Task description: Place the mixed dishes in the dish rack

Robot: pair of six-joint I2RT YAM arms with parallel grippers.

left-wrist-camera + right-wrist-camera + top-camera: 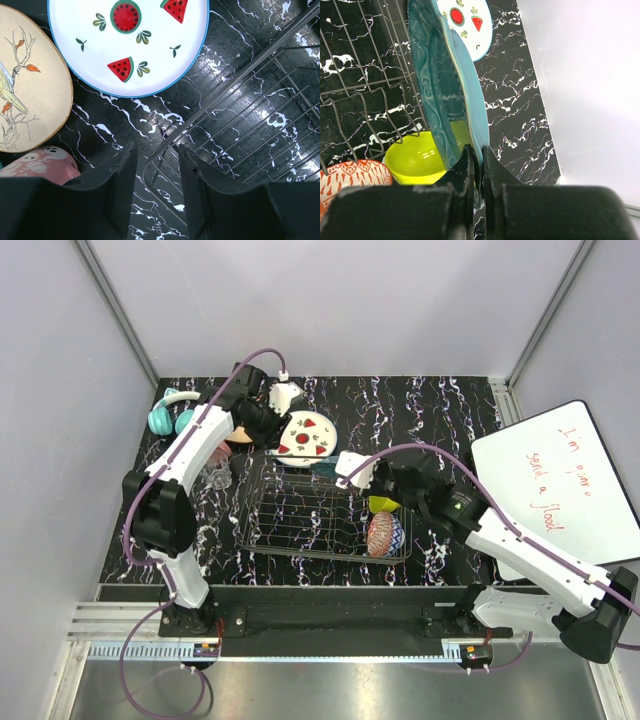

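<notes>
Right tool (476,154) clamps the rim of the teal plate (440,85); such slim purchase may let it pivot onto the yellow-green bowl (415,161) alongside.

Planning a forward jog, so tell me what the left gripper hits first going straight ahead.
Probably the dish rack at its corner wire, just beyond the open left gripper; the watermelon plate lies farther on. Depth is unclear.

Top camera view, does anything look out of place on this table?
Yes: teal cat-ear headphones lie at the far left of the table, something that is not a dish.
</notes>
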